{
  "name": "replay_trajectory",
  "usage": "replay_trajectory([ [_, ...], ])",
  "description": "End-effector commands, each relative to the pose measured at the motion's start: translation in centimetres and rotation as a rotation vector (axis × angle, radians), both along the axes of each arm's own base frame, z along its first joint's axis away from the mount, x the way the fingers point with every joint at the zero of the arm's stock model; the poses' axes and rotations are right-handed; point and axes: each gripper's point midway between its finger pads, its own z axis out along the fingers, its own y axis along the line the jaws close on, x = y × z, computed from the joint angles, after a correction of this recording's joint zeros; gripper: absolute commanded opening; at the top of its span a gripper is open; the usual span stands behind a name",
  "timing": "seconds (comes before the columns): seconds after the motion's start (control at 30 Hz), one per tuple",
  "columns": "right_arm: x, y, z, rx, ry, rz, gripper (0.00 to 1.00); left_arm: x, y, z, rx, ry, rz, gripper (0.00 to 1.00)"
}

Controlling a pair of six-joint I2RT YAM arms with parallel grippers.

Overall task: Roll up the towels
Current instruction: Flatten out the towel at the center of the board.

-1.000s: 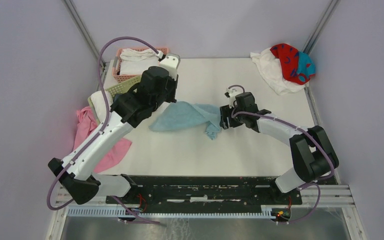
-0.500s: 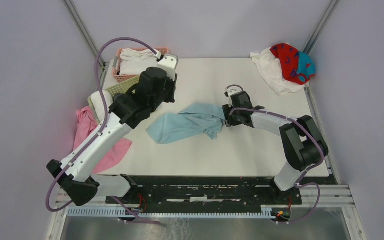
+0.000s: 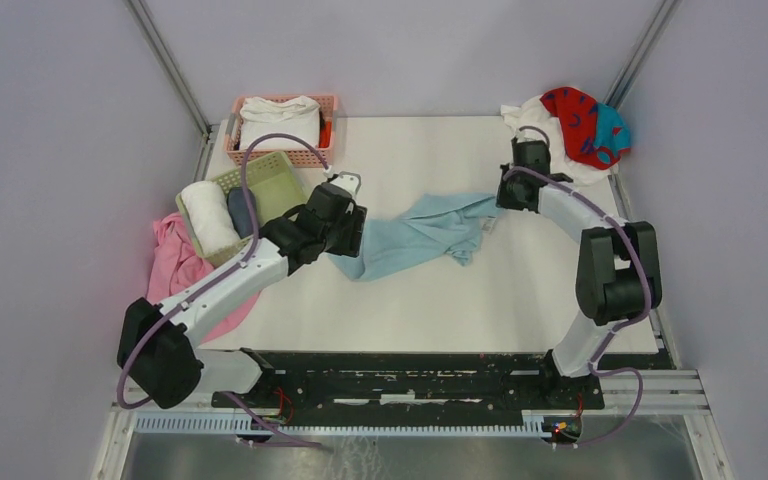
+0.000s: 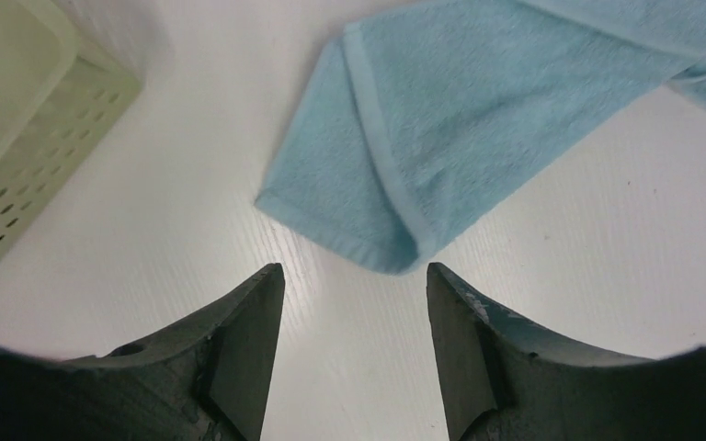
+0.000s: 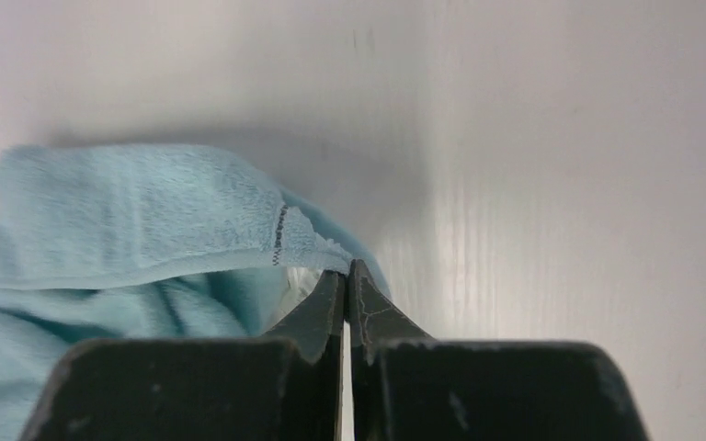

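A small light blue towel [image 3: 420,232] lies stretched in a diagonal band across the table's middle. My right gripper [image 3: 501,198] is at its far right end, its jaws shut on the towel's hemmed corner [image 5: 294,241]; the tips of the right gripper [image 5: 347,266] pinch that edge. My left gripper [image 3: 348,243] sits low at the near left end, open. In the left wrist view the towel's folded corner [image 4: 395,193] lies just beyond the left gripper [image 4: 354,268], with bare table between the fingers. A white towel [image 3: 545,150] and a red towel with teal marks [image 3: 578,118] are heaped at the back right corner.
A green basket [image 3: 282,172] at the left holds a rolled white cloth [image 3: 205,215] and a dark roll [image 3: 241,210]. Behind it a pink basket [image 3: 282,156] holds folded white cloth. A plain pink cloth [image 3: 173,268] hangs over the left table edge.
The left gripper opened and dropped nearer to the blue towel's left corner. The right gripper shut on the right corner and drew it toward the back right, stretching the towel.
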Motion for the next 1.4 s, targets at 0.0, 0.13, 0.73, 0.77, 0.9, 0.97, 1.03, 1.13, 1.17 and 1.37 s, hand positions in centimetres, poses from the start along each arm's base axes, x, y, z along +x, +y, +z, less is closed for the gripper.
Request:
replay_trajectory([
  [0.0,4.5,0.7,7.3,0.059,-0.164,0.001,0.03,1.7,-1.8,-0.4,-0.152,-0.02,0.044,0.67],
  [0.13,4.6,1.4,8.1,0.083,-0.156,0.034,0.03,2.8,-3.2,-2.0,-0.206,0.024,0.031,0.68],
  [0.73,2.0,1.5,5.4,0.08,-0.095,0.076,0.06,7.1,-8.1,-9.0,-0.445,0.221,0.109,0.63],
  [0.77,1.9,1.5,5.3,0.079,-0.093,0.075,0.06,7.0,-8.4,-9.3,-0.456,0.236,0.106,0.63],
  [0.9,1.9,1.4,5.1,0.077,-0.09,0.075,0.07,6.8,-9.5,-10.1,-0.501,0.279,0.095,0.6],
  [0.97,1.9,1.4,5.1,0.077,-0.09,0.075,0.07,6.8,-9.6,-10.5,-0.507,0.29,0.095,0.6],
  [1.03,1.9,1.5,5.1,0.078,-0.09,0.075,0.07,6.7,-9.8,-11.0,-0.51,0.307,0.094,0.6],
  [1.13,1.9,1.5,5.0,0.08,-0.09,0.077,0.07,6.5,-10.3,-11.2,-0.532,0.329,0.084,0.59],
  [1.17,2.0,1.5,5.1,0.08,-0.092,0.077,0.07,6.4,-10.5,-11.2,-0.543,0.334,0.079,0.58],
  [1.37,1.8,1.6,5.2,0.086,-0.093,0.08,0.07,6.4,-11.6,-8.9,-0.629,0.304,0.037,0.55],
])
